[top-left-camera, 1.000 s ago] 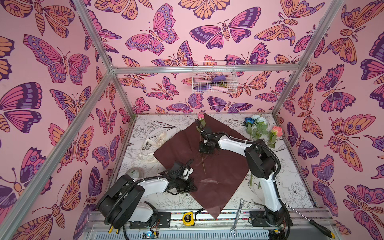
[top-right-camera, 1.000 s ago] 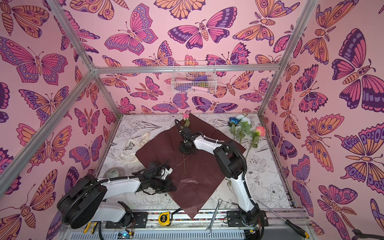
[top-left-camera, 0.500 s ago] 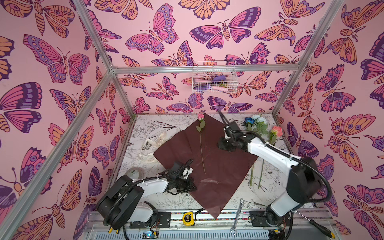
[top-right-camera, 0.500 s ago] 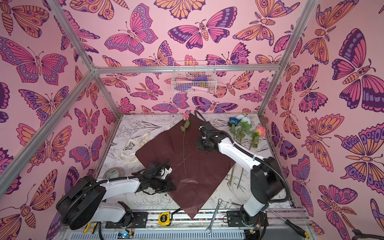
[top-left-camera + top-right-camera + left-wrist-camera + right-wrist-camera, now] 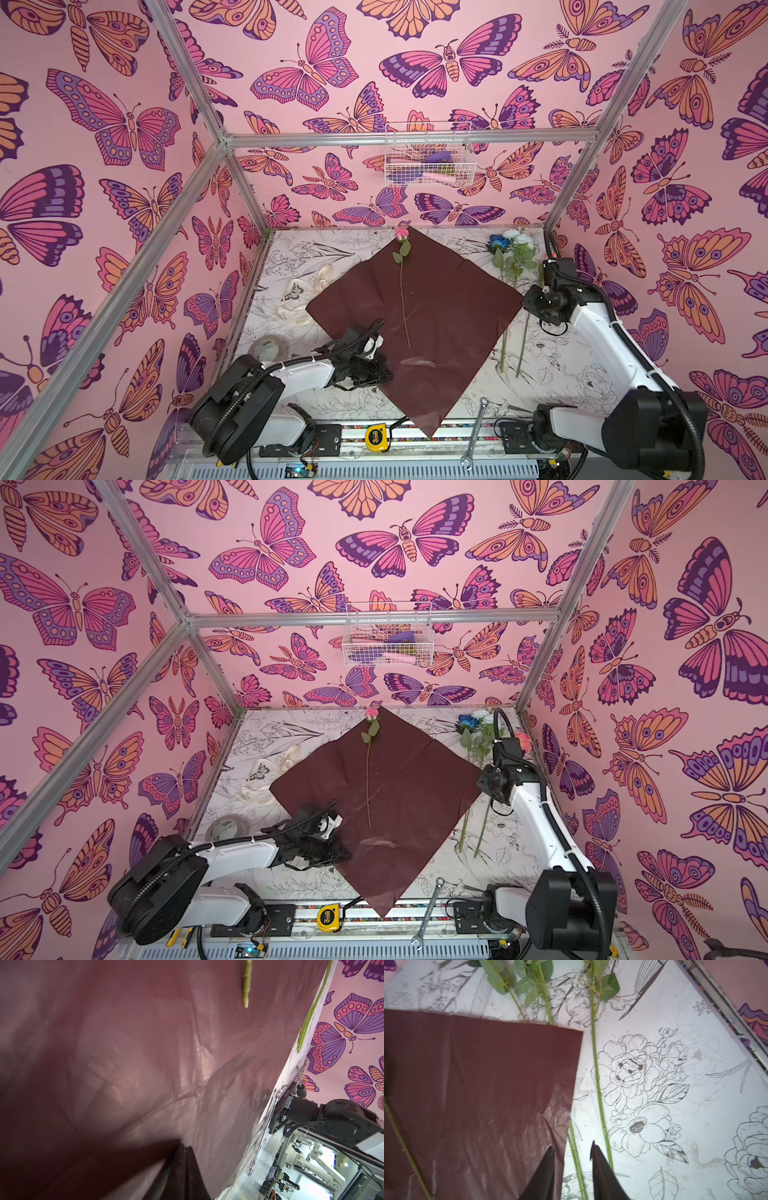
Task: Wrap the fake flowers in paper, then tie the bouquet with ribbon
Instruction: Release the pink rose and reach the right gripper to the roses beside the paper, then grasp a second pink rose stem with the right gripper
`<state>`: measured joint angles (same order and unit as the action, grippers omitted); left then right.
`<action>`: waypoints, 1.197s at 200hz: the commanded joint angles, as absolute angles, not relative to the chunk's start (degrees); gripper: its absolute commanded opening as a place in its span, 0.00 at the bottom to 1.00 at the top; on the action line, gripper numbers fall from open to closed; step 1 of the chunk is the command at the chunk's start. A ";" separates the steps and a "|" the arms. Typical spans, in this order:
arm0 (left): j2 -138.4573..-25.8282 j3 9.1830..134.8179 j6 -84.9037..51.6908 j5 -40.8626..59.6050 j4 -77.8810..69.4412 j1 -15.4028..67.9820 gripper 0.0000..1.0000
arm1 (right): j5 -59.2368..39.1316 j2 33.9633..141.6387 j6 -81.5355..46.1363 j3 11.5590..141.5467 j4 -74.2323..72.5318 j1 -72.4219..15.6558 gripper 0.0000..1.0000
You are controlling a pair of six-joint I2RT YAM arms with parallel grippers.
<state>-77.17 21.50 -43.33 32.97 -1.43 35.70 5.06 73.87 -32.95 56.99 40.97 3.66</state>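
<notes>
Pink rose [image 5: 401, 286] lies mid paper [image 5: 449, 307]. Other roses [image 5: 513, 253] far right, stems [image 5: 600, 1105] by paper's right corner. Left gripper [image 5: 184, 1148] jaws together at near-left paper edge. Right gripper [image 5: 572, 1155] jaws apart, empty, over stems. Risk: closing snags paper too, sheet drags, pink rose rolls off.

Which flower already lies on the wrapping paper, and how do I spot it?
Find the dark red wrapping paper spread as a diamond on the printed table. One pink rose lies along it, head at the far corner. Unlike the blue and white roses by the paper's right corner, it lies alone on top of the paper.
</notes>
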 commanded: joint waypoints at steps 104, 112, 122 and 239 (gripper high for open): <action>-76.55 19.51 -44.30 29.88 0.27 35.99 0.00 | 0.82 98.24 -28.17 61.79 34.95 10.50 0.32; -76.52 19.51 -44.30 29.88 0.32 35.95 0.00 | 0.63 99.17 -28.08 61.86 34.32 10.46 0.31; -76.44 19.56 -44.38 29.85 0.31 36.01 0.00 | 0.54 100.44 -27.88 62.12 33.91 10.46 0.31; -76.46 19.73 -44.38 29.63 0.74 35.96 0.00 | 1.26 104.51 -24.17 66.96 37.51 11.87 0.00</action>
<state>-76.55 21.02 -44.07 32.36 -1.67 35.70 0.54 104.25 -27.05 64.53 34.72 11.31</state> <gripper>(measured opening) 0.049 0.070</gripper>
